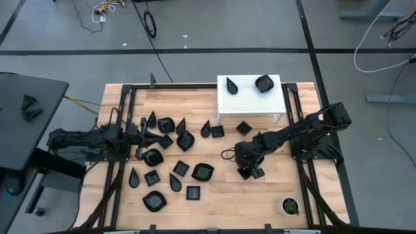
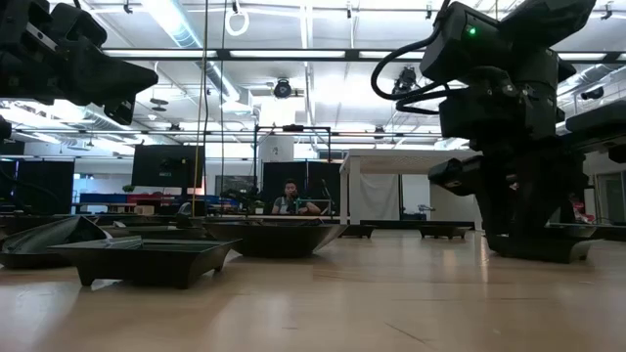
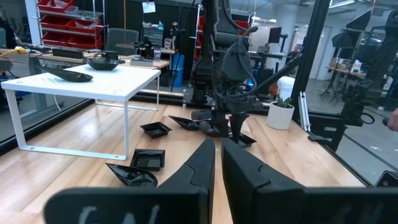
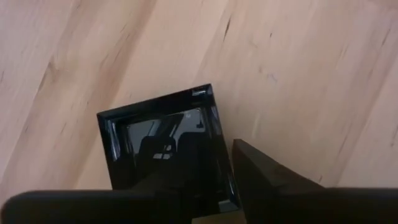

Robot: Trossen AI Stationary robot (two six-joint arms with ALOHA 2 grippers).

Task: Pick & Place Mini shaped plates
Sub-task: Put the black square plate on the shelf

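On the bench (image 1: 260, 195), a raised shelf (image 1: 250, 97) stands at the far middle edge with two mini plates (image 1: 232, 84) on top, a teardrop one to the left and a rounded one to the right. Most of the other plates (image 1: 185, 140) lie scattered left of centre. Two more sit just in front of the shelf. The left hand (image 1: 140, 136) reaches in at the left edge of the scatter. The right hand (image 1: 252, 171) is down over a square plate (image 4: 165, 149) right of centre. A small pot (image 1: 288, 206) stands at the near right corner
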